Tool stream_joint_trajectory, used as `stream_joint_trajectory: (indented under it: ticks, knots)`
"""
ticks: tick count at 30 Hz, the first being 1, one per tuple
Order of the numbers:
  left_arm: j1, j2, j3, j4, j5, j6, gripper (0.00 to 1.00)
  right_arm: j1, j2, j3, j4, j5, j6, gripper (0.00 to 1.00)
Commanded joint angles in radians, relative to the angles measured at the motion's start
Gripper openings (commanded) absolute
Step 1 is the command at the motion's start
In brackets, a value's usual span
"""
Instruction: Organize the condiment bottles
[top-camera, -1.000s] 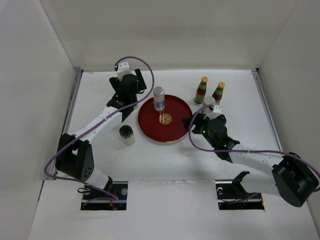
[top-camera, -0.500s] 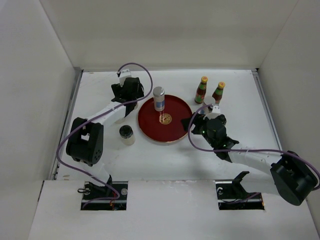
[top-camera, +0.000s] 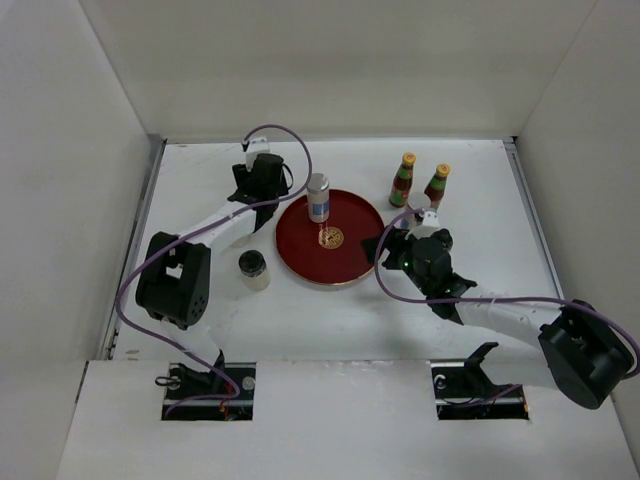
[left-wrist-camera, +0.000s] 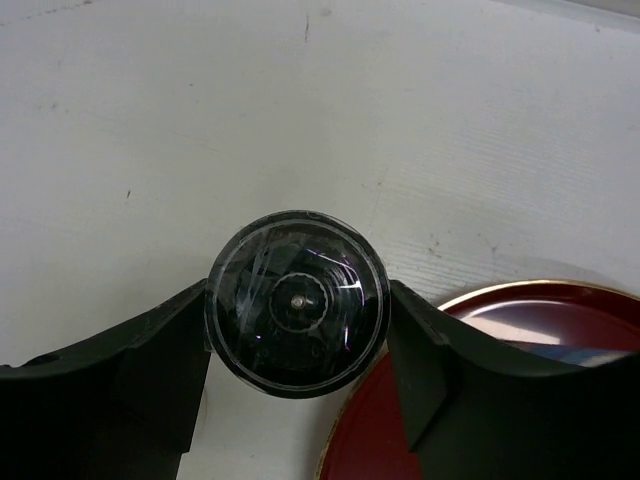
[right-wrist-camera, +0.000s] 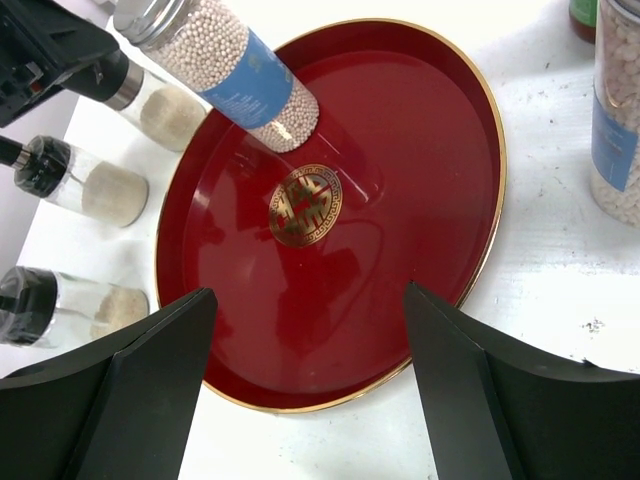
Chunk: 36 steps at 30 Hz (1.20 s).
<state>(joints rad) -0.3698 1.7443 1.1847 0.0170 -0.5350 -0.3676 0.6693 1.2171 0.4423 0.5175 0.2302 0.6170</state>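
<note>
Risk first. Your left claw (left-wrist-camera: 298, 325) takes the black-lidded spice jar (left-wrist-camera: 297, 300) from above, by the round lid only. That surface looks smooth, so I judge the jar may twist or slip on the lift if the squeeze is light or off-centre.

The jar stands on the white table (left-wrist-camera: 300, 100), centre of the left wrist view, just beside the rim of the red tray (left-wrist-camera: 575, 312) at lower right. One finger (left-wrist-camera: 440, 350) overlaps that rim in the view, so a low drag toward the tray could catch it and shove the tray. A tall silver-lidded bead jar (top-camera: 318, 197) stands upright on the tray, and a careless carry could knock it.

Left claw: partly closed, both fingers against opposite sides of the lid, gripping it as far as the view shows.

Right claw (right-wrist-camera: 308, 300): spread wide, nothing between the fingers, over the tray's rim. A second bead jar (right-wrist-camera: 620, 110) sits at the right edge of that view, where a sideways swing could tip it. Two red sauce bottles (top-camera: 403, 180) stand off the tray, upper right in the overhead view.
</note>
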Motion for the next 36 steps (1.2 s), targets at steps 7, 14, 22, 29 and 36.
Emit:
stream_joint_trajectory:
  ticks: [7, 14, 22, 29, 36]
  knots:
    - [-0.139, -0.305, -0.097, 0.126, -0.099, 0.05, 0.41, 0.011, 0.007, 0.026, 0.058, -0.015, -0.007, 0.81]
    - [-0.223, -0.37, -0.168, 0.1, -0.089, 0.041, 0.42, 0.011, 0.013, 0.027, 0.056, -0.014, -0.007, 0.81]
    - [-0.243, -0.292, -0.204, 0.165, -0.028, -0.002, 0.44, 0.011, 0.009, 0.026, 0.056, -0.006, -0.016, 0.81]
    - [-0.235, -0.235, -0.201, 0.198, 0.006, -0.017, 0.47, 0.011, -0.001, 0.024, 0.053, -0.003, -0.017, 0.81]
    - [-0.238, -0.221, -0.223, 0.182, 0.006, -0.04, 0.6, 0.008, -0.004, 0.024, 0.05, -0.003, -0.016, 0.84]
